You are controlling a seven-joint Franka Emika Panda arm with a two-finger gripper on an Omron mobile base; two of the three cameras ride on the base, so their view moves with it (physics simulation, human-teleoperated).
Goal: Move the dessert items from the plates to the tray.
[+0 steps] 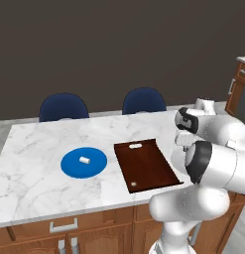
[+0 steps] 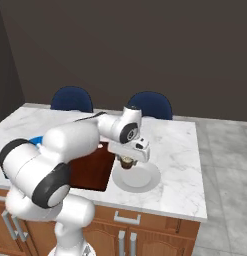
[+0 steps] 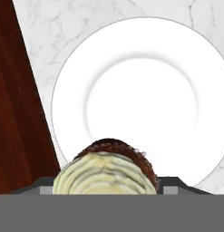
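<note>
On the white marble counter (image 1: 39, 163) in front of you: one bright blue plate (image 1: 84, 162), left of centre, carrying a small white cylinder (image 1: 84, 159) like a marshmallow, lying on its side near the plate's middle. Just right of the blue plate, apart from it, sits one dark brown wooden tray (image 1: 146, 165) with a low rim, a white oval handle mark at its far end and a small white object on its floor by the near-left corner. Right of the tray you have one pale white plate (image 2: 145, 178), close beside the tray's right edge; in the hand view the plate (image 3: 145, 95) lies below the camera with the tray's brown surface (image 3: 16, 113) along the left. One gripper (image 2: 127, 162) hangs above the near-left part of the white plate, clasping a brown cupcake (image 2: 127, 162) with a pale swirled top; in the hand view the cupcake (image 3: 109, 170) sits between the finger tips at the bottom edge, over the plate's near rim. Whether the cupcake clears the plate or touches it you cannot tell from these views. Behind the counter's far edge stand two dark blue chairs (image 1: 63, 106), side by side, and wooden cabinet fronts (image 1: 64, 230) with pale handles run under the near edge.
</note>
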